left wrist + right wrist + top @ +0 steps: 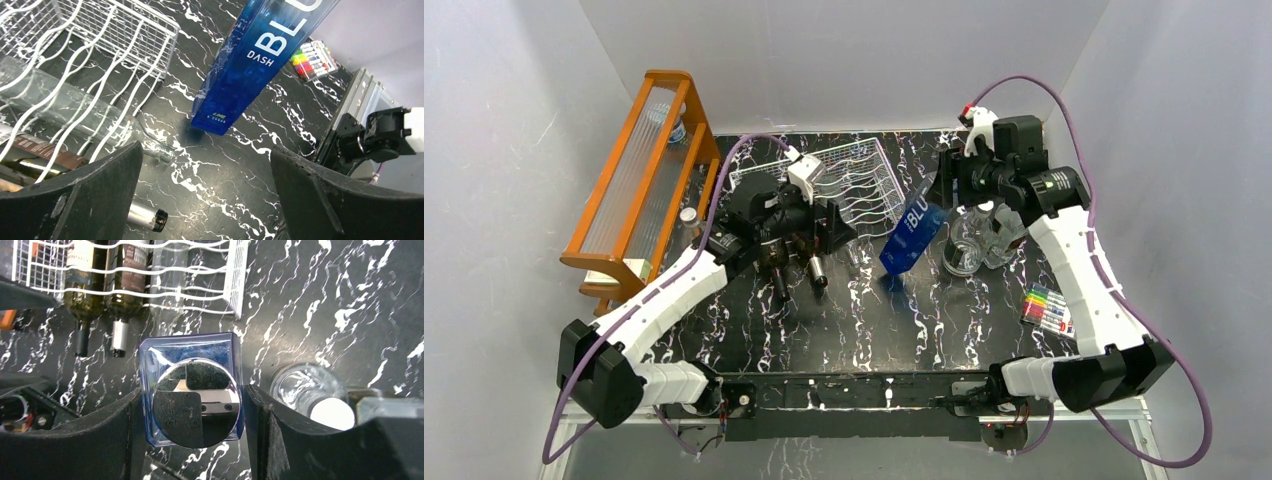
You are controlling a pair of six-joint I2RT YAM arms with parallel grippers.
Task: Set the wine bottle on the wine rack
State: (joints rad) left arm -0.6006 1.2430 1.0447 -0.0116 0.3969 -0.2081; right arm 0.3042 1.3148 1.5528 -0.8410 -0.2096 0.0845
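Held blue bottle (914, 235) by its top in right gripper (192, 402), tilted, base toward rack (864, 185) just left. Noted left gripper (205, 172) wide, empty, nearer rack.

the blue square bottle (914, 235) stands tilted just right of the silver-white wire rack (864, 185), not touching it.
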